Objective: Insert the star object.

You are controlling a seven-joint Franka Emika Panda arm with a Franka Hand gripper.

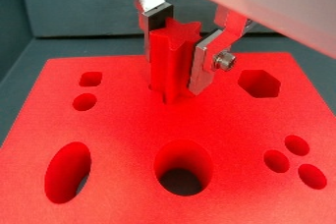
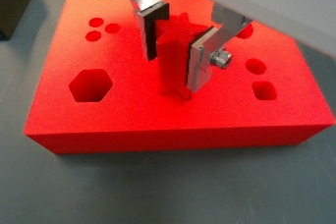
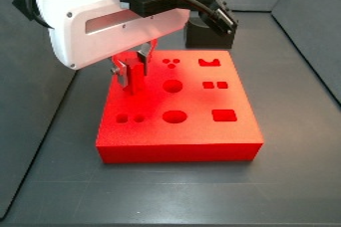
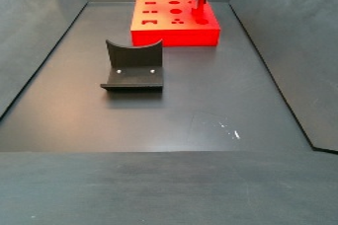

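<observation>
The star object (image 1: 171,59) is a slim bright red peg with a star-shaped top, and it stands upright between my fingers. My gripper (image 1: 180,55) is shut on it, with one silver finger (image 1: 155,17) on each side. The peg's lower end meets the top of the red block (image 1: 118,120). The hole under it is hidden, so I cannot tell how deep it sits. The other wrist view shows the same grip (image 2: 178,59) on the peg (image 2: 171,66). In a side view the gripper (image 3: 130,72) is over the block's far left part (image 3: 180,121).
The block top has a hexagonal hole (image 1: 258,83), a round hole (image 1: 182,166), an oval hole (image 1: 66,172) and small round holes (image 1: 292,159). In a side view the dark fixture (image 4: 132,68) stands on the grey floor in front of the block (image 4: 165,27). Dark walls ring the floor.
</observation>
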